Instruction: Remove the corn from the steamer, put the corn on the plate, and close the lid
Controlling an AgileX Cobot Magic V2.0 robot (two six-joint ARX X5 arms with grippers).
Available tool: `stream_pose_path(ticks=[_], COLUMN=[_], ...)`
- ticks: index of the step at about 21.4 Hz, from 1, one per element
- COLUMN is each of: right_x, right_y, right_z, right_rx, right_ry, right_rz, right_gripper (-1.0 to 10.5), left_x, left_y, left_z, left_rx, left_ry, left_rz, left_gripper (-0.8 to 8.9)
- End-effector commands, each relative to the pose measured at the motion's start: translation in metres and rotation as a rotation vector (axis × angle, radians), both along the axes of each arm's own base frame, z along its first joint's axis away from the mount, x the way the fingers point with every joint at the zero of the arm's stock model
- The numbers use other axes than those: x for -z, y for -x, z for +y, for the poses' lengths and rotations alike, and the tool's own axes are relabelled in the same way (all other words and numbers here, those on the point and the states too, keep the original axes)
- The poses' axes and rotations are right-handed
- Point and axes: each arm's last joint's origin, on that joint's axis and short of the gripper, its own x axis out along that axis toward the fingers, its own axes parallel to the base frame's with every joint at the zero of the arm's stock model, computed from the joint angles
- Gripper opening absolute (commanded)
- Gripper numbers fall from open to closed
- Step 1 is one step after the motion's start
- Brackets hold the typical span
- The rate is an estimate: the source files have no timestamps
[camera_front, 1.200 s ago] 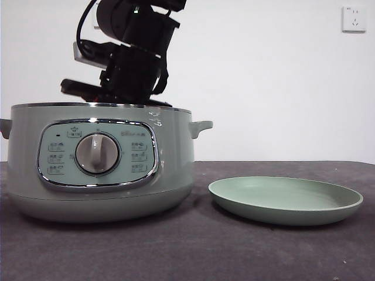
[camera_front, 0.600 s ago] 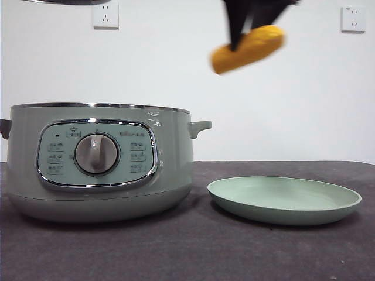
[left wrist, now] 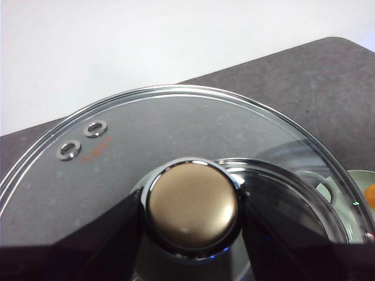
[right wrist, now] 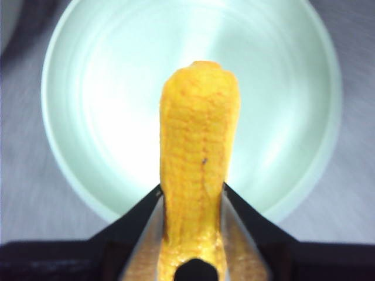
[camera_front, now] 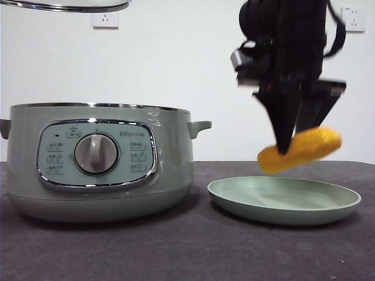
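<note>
Steamer [camera_front: 99,161] stands on the dark table [camera_front: 187,252] at the 9 o'clock side of the front view, open at the top, control panel and silver dial [camera_front: 96,154] facing the camera. Lid [camera_front: 64,4] is off the steamer, held high above it; only its chrome rim shows at the 11 o'clock corner of the front view. Left wrist view: left gripper [left wrist: 190,234] has its jaws pressed against either side of the lid's knob [left wrist: 192,203], with the glass dome spread out beyond and the steamer's rim seen through it. Plate [camera_front: 284,201] rests on the table just beside the steamer, at its 3 o'clock side, not touching it, and nothing lies on it. Right gripper [camera_front: 290,140] hangs over the plate, jaws pointing down and clamped on the corn [camera_front: 300,150]. Corn is in the air, above the plate with a clear gap beneath it, tilted so that the end toward 3 o'clock sits higher. Right wrist view: corn [right wrist: 199,170] pinched between the two jaws near one end, the other end projecting over the middle of the plate [right wrist: 88,88]. Two wall sockets [camera_front: 353,19] sit on the white wall behind.
</note>
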Motion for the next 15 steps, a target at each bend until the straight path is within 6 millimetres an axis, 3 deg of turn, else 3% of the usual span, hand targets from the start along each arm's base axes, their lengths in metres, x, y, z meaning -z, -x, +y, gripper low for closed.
stream_pose_path(ticks=[1,8,13,15], right_x=[0.013,0.047,0.053,0.053], right_y=[0.003,0.007,0.009,0.009], right_z=[0.002,0.003,0.002,0.002], right_rx=[0.024,0.018,0.027,0.035], right_ry=[-0.023,-0.032,-0.029,-0.032], right_rz=[-0.082,-0.144,-0.137,-0.14], right_gripper=[-0.1,0.1,2.8,2.9], left_x=[-0.011,-0.011,-0.011,-0.011], left_y=[0.003,0.002,0.002,0.001], left_z=[0.001,0.001,0.001,0.0], left_rx=[-0.002,-0.002,-0.002,-0.002], left_ry=[0.03,0.031,0.031,0.031], left_rz=[-0.075,-0.076,-0.076,-0.072], left_gripper=[-0.09,-0.09,-0.09,-0.09])
